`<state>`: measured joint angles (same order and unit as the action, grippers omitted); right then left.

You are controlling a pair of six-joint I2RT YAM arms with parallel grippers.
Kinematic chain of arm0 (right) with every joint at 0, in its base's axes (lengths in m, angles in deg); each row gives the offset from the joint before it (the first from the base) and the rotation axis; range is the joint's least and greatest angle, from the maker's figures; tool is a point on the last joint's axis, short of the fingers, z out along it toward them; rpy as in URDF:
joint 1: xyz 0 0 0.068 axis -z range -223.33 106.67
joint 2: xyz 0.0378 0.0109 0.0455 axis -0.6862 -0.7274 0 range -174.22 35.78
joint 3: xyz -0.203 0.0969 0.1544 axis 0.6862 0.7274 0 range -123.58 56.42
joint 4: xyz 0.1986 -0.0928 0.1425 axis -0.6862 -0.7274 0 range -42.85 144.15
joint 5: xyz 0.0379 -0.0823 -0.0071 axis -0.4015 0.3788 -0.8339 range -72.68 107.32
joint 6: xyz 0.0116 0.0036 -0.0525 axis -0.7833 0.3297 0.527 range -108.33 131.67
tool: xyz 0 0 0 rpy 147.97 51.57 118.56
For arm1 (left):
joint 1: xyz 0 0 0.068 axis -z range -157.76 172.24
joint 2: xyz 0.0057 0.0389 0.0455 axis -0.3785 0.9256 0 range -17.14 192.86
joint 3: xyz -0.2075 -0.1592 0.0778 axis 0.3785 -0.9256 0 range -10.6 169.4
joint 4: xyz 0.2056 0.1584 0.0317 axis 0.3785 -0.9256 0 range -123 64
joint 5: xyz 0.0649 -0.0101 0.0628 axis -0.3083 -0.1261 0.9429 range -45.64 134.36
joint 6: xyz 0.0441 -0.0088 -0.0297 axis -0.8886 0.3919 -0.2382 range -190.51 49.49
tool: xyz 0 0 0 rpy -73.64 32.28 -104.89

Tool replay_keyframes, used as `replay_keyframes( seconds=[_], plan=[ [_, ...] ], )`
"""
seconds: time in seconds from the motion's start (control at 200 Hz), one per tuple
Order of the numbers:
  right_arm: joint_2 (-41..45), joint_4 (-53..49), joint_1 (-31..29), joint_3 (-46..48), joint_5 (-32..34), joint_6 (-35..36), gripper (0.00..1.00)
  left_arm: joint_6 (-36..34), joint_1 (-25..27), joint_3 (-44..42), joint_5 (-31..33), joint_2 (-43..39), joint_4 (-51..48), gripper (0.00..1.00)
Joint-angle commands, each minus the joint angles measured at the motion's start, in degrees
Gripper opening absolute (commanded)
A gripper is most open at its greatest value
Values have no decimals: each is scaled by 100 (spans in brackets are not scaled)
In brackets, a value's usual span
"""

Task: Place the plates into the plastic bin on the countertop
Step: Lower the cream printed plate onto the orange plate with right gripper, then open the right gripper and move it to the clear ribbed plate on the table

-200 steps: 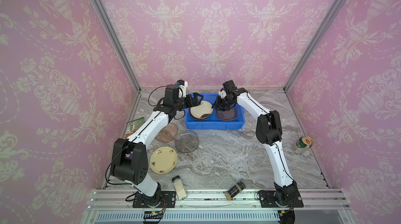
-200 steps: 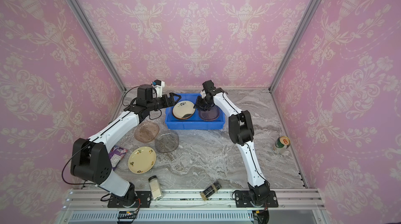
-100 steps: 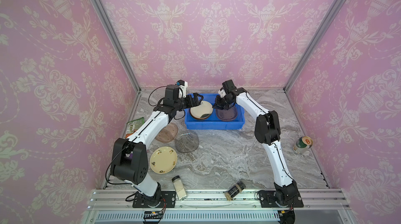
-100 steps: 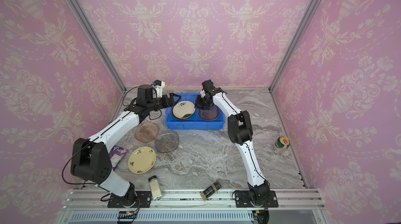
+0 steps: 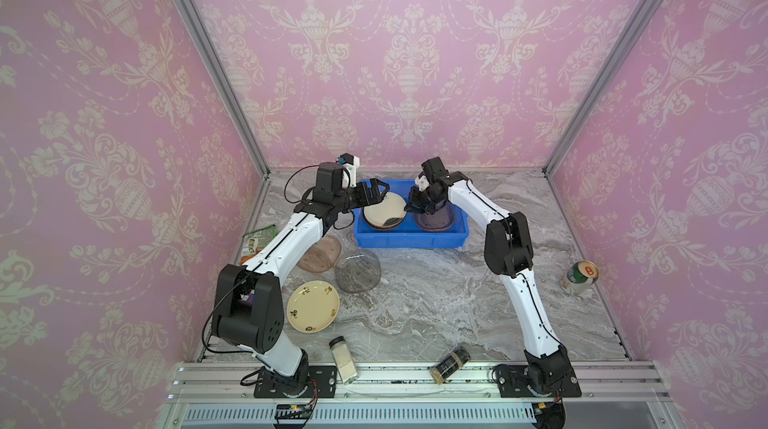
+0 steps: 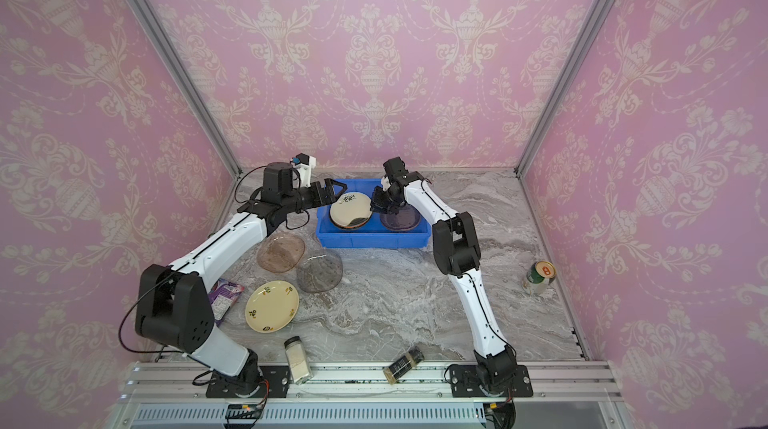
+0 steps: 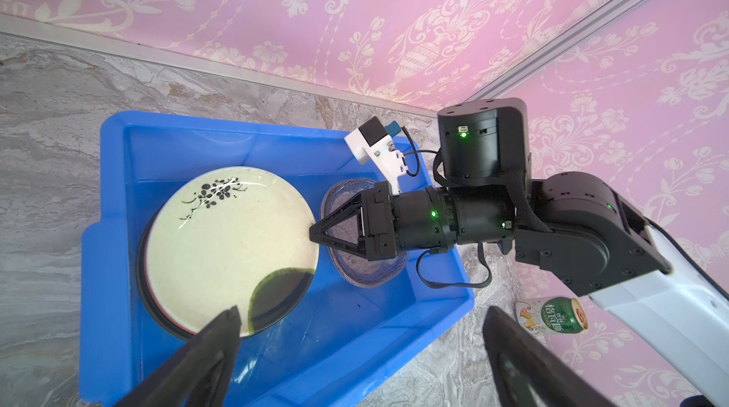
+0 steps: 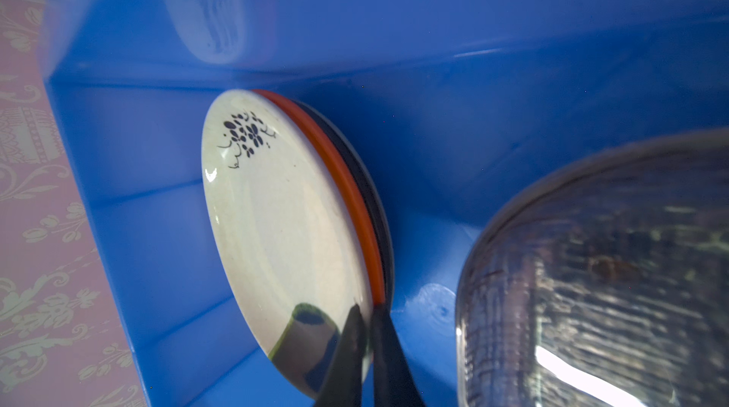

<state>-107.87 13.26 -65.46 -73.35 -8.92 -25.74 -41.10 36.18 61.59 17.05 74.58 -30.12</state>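
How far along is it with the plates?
Done: orange plate, black plate and glass plate lie in the blue bin. In hand: the right end effector pinches the cream plate atop the orange one; left end effector open. Left: pink glass plate, grey glass plate, yellow plate on the countertop.

I'm working in a staged robot test cell dressed like a kitchen: pink damask-print wallpaper panels (image 5: 407,52) meet at bare silver aluminium corner posts (image 5: 216,73) (plain booth framing), and the grey-and-white veined marble-look countertop (image 5: 436,302) ends at a slotted aluminium base rail (image 5: 415,377) where two white-and-black robot arms (image 5: 527,302) are bolted down.
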Motion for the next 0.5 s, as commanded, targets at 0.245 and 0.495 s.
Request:
replay_keyframes(
  seconds=[0.245,0.495],
  plan=[
    [1663,993,0,1459,31,-130,16,43,-40,-117,-18,-111,8,98],
    [3604,3146,-243,4166,123,-901,22,93,-42,-425,68,-276,-2,98]
  ],
)
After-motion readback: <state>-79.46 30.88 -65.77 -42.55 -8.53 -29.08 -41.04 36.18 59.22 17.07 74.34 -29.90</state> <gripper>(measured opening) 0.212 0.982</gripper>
